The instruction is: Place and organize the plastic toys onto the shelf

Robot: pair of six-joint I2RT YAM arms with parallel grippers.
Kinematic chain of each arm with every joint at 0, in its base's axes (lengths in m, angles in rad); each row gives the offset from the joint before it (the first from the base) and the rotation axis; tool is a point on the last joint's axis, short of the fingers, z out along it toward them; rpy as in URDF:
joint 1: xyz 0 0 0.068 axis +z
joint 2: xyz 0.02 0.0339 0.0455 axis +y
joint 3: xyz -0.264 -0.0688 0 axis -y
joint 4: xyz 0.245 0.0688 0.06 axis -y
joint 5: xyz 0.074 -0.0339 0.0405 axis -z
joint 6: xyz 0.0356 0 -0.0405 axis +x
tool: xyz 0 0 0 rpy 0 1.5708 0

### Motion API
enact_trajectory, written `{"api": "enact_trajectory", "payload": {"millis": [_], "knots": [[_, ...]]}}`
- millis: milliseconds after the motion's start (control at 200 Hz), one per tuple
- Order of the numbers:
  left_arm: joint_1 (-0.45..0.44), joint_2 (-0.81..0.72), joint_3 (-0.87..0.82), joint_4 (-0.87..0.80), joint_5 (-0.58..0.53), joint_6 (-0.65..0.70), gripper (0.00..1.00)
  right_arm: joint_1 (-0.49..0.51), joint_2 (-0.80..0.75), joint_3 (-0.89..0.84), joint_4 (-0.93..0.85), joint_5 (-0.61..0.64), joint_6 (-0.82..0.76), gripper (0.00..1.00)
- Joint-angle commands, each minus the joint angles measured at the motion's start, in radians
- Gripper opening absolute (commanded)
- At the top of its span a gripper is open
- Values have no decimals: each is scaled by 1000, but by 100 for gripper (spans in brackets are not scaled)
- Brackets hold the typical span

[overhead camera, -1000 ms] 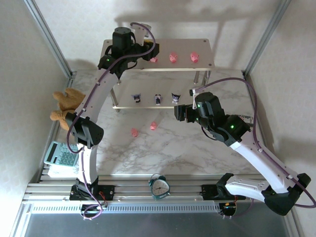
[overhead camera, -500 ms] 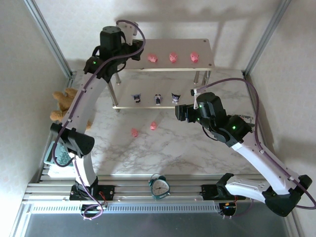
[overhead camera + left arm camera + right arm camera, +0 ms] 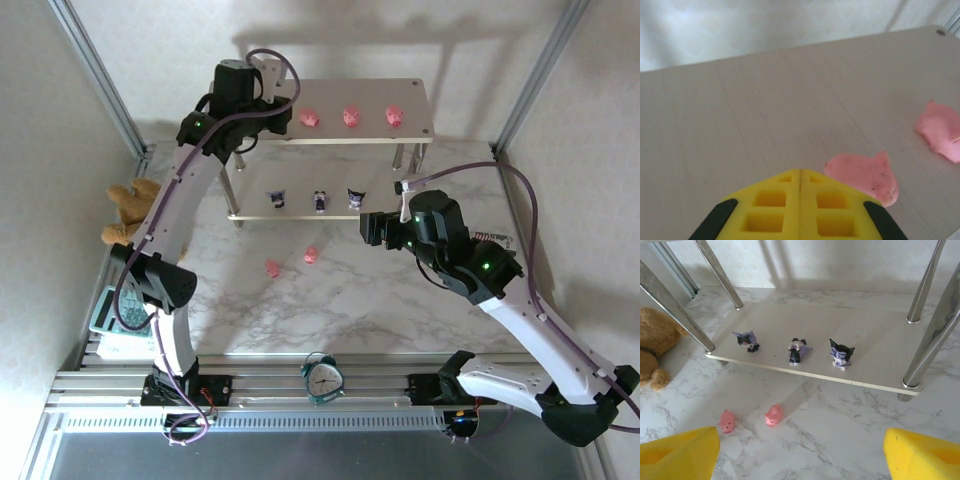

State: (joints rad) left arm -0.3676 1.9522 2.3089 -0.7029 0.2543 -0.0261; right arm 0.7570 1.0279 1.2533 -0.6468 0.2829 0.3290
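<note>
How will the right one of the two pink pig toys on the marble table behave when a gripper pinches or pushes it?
The pink pig toy looks like small moulded plastic, so probably stiff and very light. Its rounded body may squirt out of a pinch or skid on the smooth marble table. It sits low, so tipping seems unlikely.

On top board of shelf (image 3: 412, 92): three pig toys (image 3: 350, 117) in a row. On lower board (image 3: 875, 347): three eared toys (image 3: 320, 200) side by side. Before it, on table (image 3: 340, 310): two pig toys (image 3: 311, 255). Left: teddy bear (image 3: 133, 208).
</note>
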Motion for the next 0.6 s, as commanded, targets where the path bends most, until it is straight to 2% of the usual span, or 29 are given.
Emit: {"api": "enact_trajectory", "payload": {"millis": [0,596], "knots": [[-2,11,43,-38,45,-3,7,-5,-14,-11,15,-14,8,85],[0,85,107,-39,65,-6,7,-5,-28,-22,18,-2,9,85]]}}
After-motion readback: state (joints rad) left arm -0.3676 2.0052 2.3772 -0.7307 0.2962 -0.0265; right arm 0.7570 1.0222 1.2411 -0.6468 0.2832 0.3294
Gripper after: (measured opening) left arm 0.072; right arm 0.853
